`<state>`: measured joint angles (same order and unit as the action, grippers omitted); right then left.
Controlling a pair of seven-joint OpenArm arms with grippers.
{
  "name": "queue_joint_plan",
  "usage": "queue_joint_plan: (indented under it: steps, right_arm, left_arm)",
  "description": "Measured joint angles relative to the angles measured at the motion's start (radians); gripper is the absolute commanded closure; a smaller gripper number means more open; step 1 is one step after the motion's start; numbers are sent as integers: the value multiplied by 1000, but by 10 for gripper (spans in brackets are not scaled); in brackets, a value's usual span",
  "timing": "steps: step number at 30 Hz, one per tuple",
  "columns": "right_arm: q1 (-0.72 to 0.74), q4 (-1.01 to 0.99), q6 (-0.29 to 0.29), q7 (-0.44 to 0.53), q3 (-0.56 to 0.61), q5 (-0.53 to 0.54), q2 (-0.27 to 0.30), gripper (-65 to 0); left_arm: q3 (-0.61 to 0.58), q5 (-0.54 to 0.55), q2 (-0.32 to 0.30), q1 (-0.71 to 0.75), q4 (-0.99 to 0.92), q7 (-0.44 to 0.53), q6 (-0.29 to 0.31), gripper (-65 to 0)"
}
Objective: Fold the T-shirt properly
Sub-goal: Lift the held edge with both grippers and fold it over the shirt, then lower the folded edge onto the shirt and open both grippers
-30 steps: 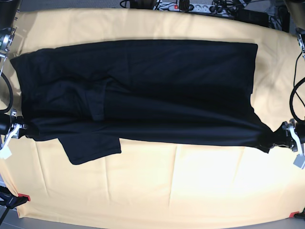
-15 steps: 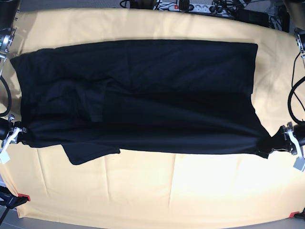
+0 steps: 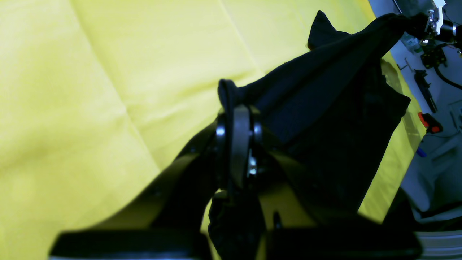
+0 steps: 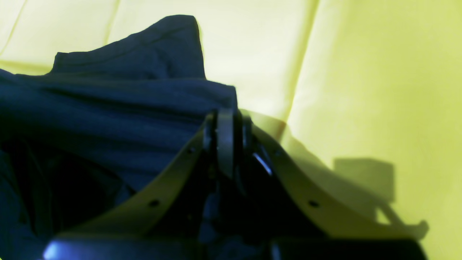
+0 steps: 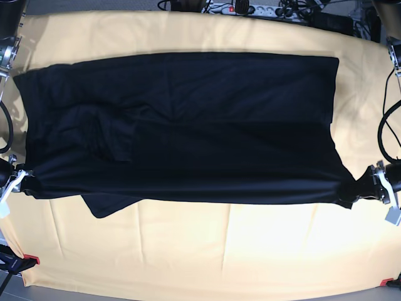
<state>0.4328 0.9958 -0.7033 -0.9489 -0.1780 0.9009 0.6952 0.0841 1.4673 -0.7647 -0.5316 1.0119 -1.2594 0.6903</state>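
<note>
At the left edge of the base view the right gripper (image 5: 24, 177) pinches one near corner of the T-shirt (image 5: 188, 125); in its wrist view the fingers (image 4: 225, 141) are pressed together with black cloth between them. The T-shirt lies spread wide over the yellow cloth (image 5: 207, 251) that covers the table, long side running left to right. Its far edge is straight and flat, with a narrow strip of yellow behind it. Its near edge is pulled into a tight line between the two grippers, and a small flap, maybe a sleeve, hangs out below this line near the left end. In front of the near edge there is a wide band of bare yellow cloth, all the way to the table's front edge. At the right edge the left gripper (image 5: 362, 188) holds the other near corner, its fingers (image 3: 240, 144) also closed on the bunched cloth. Cables and a power strip (image 5: 250, 9) lie behind the table.
</note>
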Motion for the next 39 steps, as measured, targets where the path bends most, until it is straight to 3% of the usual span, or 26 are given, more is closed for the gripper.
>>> queue_joint_plan:
  steps: [6, 17, 28, 33, 39]
  right_arm:
    - [5, 76, -4, -33, 0, 57, 46, 0]
    - [-6, 84, 3, -60, 0, 61, 45, 0]
    - [-101, 83, 6, -61, 0, 60, 47, 0]
    - [-102, 83, 7, -176, 0, 127, 47, 0]
    - [-112, 83, 6, -185, 0, 140, 48, 0]
  left_arm:
    - [0, 3, 11, 3, 0, -60, 1, 0]
    - [0, -1, 32, 72, 10, -107, 2, 0]
    - [0, -1, 13, 77, 216, -136, 2, 0]
    - [0, -2, 11, 140, 284, -138, 3, 0]
    - [0, -8, -20, 222, 308, -146, 2, 0]
